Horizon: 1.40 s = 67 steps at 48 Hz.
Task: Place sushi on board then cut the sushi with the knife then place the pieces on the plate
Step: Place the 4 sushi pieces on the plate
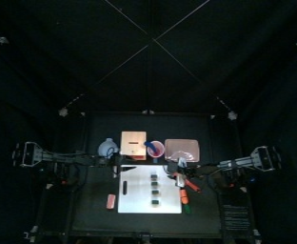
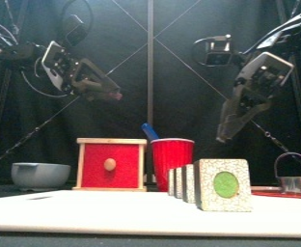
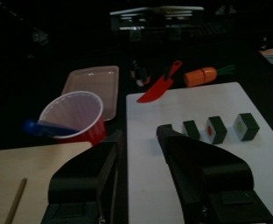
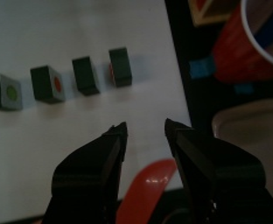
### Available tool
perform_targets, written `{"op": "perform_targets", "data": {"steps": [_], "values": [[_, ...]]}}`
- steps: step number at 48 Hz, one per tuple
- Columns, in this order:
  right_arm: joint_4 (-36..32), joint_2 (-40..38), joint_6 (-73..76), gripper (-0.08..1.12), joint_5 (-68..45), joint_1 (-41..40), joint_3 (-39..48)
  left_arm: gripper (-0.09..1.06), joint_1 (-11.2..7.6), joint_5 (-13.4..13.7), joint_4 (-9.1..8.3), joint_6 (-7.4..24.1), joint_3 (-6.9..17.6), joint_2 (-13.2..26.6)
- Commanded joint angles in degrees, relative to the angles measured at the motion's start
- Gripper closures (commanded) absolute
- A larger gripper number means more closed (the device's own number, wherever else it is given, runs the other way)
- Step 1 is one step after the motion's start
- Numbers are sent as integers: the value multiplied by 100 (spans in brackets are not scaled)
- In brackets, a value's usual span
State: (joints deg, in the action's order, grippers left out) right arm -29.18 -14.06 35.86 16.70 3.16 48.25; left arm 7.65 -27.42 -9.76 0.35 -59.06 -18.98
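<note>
Black table (image 1: 88, 221), white cutting board (image 1: 136, 202) at centre-front; the sushi roll (image 4: 45, 83) lies on the board as four separate pieces in a row, running 12 to 6 o'clock. Red knife (image 4: 150, 188) sits at the board's 3 o'clock edge, just beside the row, under the right gripper (image 4: 145, 133), whose jaws are spread and empty. Left gripper (image 3: 136, 153) hangs at the row's 10 o'clock, jaws also apart; pink plate (image 1: 181, 150) at 1 o'clock.
</note>
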Motion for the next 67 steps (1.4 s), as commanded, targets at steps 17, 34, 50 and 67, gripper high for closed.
{"op": "perform_targets", "data": {"steps": [17, 34, 50, 67], "values": [[-62, 1178, 26, 26, 62, 0, -1134, 20, 26, -18, -18, 0, -325, -220], [53, 1661, 0, 26, 123, 18, -1362, 20, 26, -18, 0, -9, -378, -220], [79, 2013, -44, 29, 123, 9, -1503, 20, 26, -18, 18, -9, -387, -176], [97, 1793, 35, 46, 316, -26, -1512, 20, 44, -9, 53, -18, -439, -167]]}}
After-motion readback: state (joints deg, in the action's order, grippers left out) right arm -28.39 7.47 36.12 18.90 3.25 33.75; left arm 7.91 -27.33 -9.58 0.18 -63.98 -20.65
